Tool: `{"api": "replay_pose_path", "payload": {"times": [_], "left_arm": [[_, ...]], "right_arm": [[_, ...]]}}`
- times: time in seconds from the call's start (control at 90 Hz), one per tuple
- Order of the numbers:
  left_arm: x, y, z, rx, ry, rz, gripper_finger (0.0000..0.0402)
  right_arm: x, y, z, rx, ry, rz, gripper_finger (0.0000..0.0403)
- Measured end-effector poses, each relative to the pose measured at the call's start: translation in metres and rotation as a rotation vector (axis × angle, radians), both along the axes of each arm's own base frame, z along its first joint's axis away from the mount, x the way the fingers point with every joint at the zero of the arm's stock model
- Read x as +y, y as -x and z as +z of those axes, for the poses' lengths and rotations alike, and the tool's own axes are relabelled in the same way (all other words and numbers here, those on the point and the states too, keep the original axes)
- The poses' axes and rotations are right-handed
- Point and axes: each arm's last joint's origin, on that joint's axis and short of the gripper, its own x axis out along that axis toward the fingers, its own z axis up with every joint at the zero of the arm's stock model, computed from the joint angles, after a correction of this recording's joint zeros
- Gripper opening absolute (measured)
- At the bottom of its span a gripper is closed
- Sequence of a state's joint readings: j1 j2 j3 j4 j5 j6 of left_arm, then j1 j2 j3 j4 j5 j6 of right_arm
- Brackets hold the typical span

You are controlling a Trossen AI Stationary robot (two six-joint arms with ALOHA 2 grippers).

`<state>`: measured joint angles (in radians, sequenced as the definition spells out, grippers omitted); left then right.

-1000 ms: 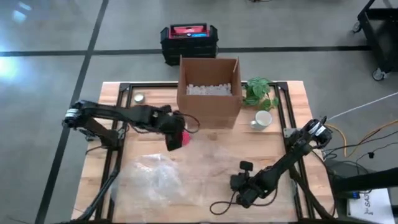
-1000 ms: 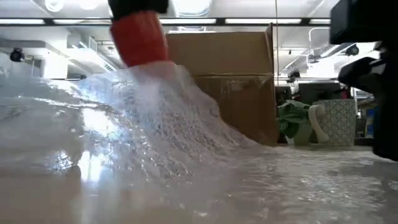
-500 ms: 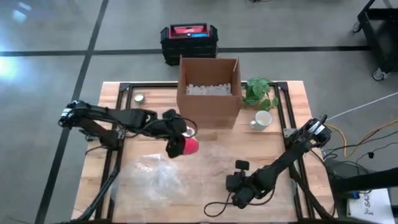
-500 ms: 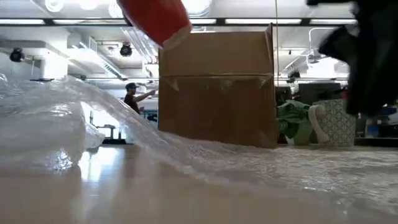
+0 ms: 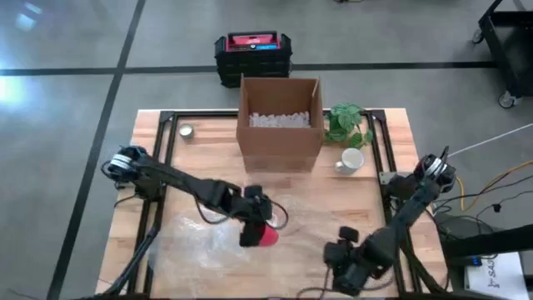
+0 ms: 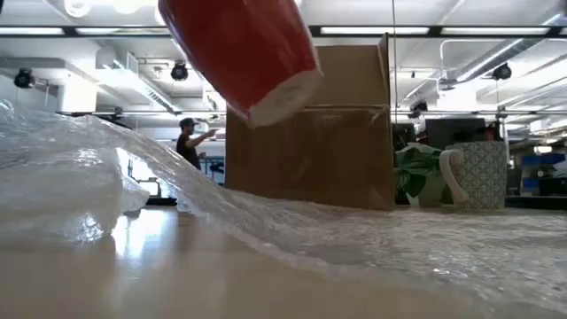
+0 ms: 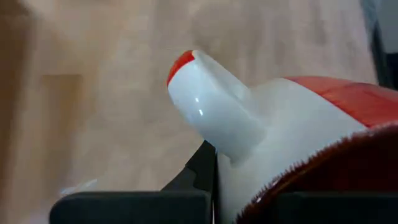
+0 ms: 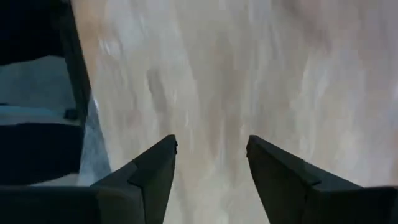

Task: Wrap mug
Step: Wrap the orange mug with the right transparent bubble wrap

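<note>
The table's far edge is being blocked by the cardboard box (image 5: 280, 122), plant (image 5: 347, 124) and white mug (image 5: 351, 160). Near-left passage is being hindered by the rumpled bubble wrap (image 6: 115, 190); the middle strip is being left open.

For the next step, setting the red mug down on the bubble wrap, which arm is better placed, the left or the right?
Probably the left. The left gripper already holds the red mug in the air, above the bubble wrap. The right gripper is open and empty, near the table's front edge.
</note>
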<state>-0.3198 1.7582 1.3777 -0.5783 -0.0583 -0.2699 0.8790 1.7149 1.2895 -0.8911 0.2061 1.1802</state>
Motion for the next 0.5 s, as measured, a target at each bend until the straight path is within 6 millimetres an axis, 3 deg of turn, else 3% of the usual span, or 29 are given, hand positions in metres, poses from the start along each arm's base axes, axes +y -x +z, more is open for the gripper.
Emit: {"api": "replay_pose_path", "payload": {"times": [0.144, 0.344, 0.5], "left_arm": [[-0.010, -0.016, -0.019, -0.033, 0.035, -0.025, 0.0000], [-0.016, -0.038, -0.018, -0.006, 0.009, -0.048, 0.0000], [-0.024, -0.062, -0.023, 0.005, -0.037, -0.087, 0.0000]], "right_arm": [[0.005, 0.018, -0.017, -0.004, -0.002, -0.102, 0.0186], [0.009, 0.029, -0.028, -0.008, -0.028, -0.142, 0.0186], [0.004, 0.032, -0.050, -0.031, -0.060, -0.144, 0.0186]]}}
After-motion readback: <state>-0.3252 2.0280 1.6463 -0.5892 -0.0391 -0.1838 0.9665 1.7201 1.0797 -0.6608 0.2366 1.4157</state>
